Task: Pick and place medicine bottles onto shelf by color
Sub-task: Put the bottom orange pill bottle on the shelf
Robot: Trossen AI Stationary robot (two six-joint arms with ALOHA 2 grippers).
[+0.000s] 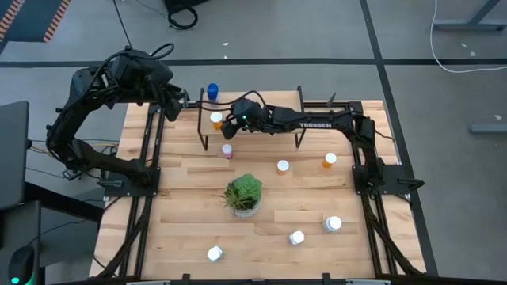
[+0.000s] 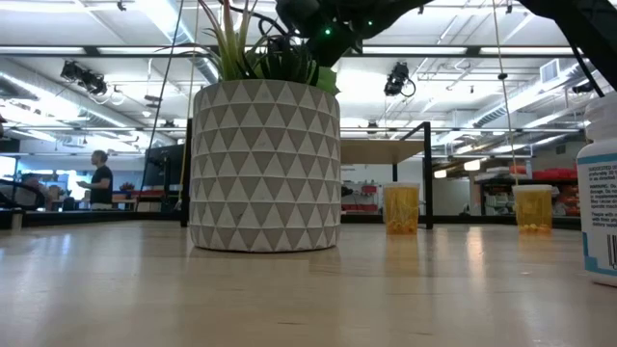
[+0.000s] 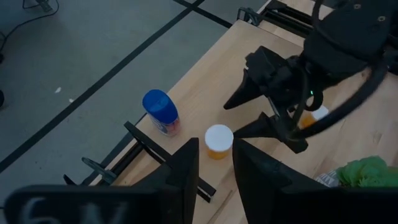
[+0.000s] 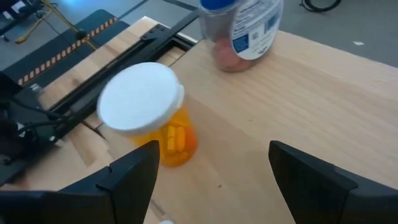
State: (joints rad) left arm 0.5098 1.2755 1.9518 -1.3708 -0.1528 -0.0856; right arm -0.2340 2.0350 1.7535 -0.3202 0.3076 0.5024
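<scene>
Standing on the shelf (image 1: pixel 261 111) at the far edge of the desk (image 1: pixel 182 198): one blue-capped bottle (image 1: pixel 212 93) at the shelf's far left corner, and one orange bottle with a white cap (image 1: pixel 217 119) near the shelf's left end, apart from the blue one.

Right gripper (image 1: pixel 230 125): reached over the shelf's left part, fingers (image 4: pixel 134 174) spread wide and empty, the orange bottle just in front of them, not touching.

Left gripper (image 1: pixel 181 100): hung above the desk's far left corner beside the shelf; fingers (image 3: pixel 186 168) stood a narrow gap apart with nothing between them.

Remaining medicine bottles, all upright on the desk:
- pinkish bottle (image 1: pixel 227 150), just before the shelf's left legs;
- white-capped bottle (image 1: pixel 283 166), mid-desk;
- orange bottle (image 1: pixel 329 161), toward the right edge;
- white bottle with a printed label (image 1: pixel 333 224), near the right edge;
- white-capped bottle (image 1: pixel 297 237), toward the near edge;
- white-capped bottle (image 1: pixel 215 253), at the near edge, left of centre.

Potted plant (image 1: pixel 243 195): green leaves in a grey triangle-patterned pot, at the desk's centre.

In the room beyond, a person (image 2: pixel 99 180) stood far off.
</scene>
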